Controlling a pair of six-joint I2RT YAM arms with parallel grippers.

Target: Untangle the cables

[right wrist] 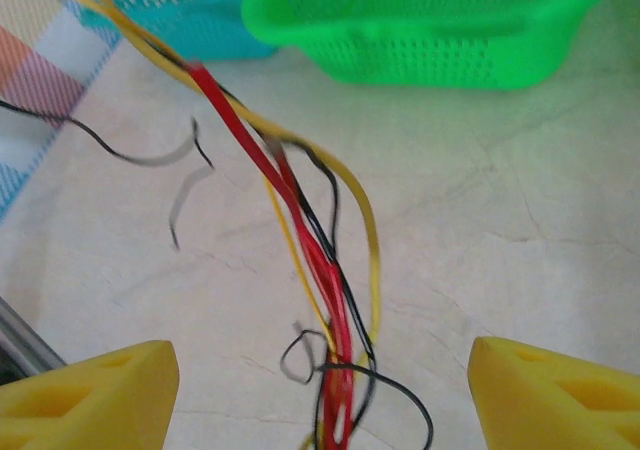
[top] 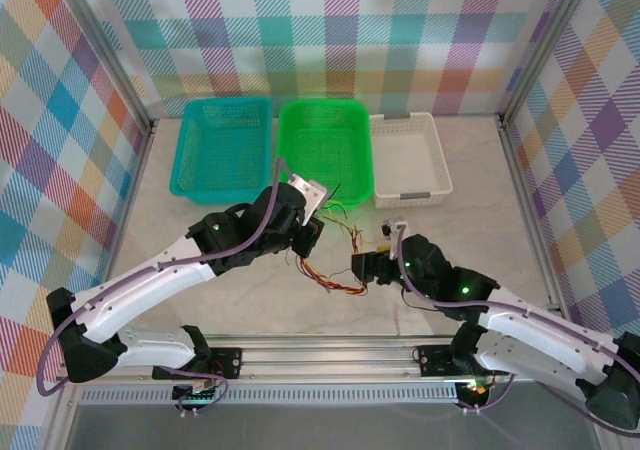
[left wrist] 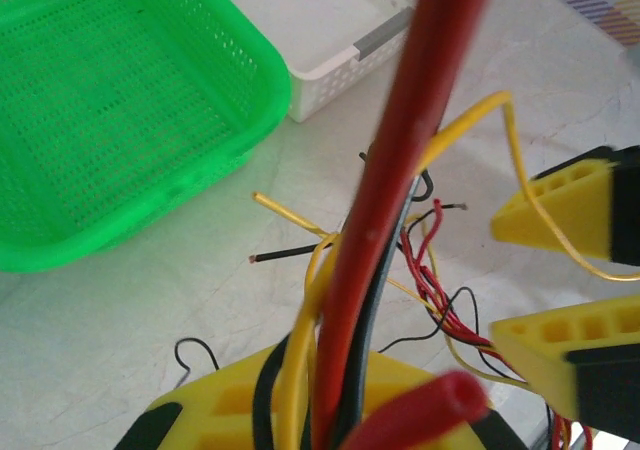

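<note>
The cables (top: 330, 273) form a thin tangle of red, yellow and black wires in the air between my two grippers. My left gripper (top: 306, 236) is shut on one end of the bundle. In the left wrist view, red, yellow and dark cables (left wrist: 372, 270) rise out of its closed yellow fingers (left wrist: 230, 410). My right gripper (top: 364, 267) sits at the tangle's right end, open. Its yellow fingertips (right wrist: 95, 390) stand wide apart, and the red, black and yellow strands (right wrist: 335, 360) run loose between them without touching either pad.
Three baskets stand in a row at the back: teal (top: 222, 148), green (top: 325, 150) and white (top: 410, 158). The green basket (left wrist: 120, 110) lies close behind the left gripper. Metal frame posts and checkered walls enclose the table; a rail runs along the near edge.
</note>
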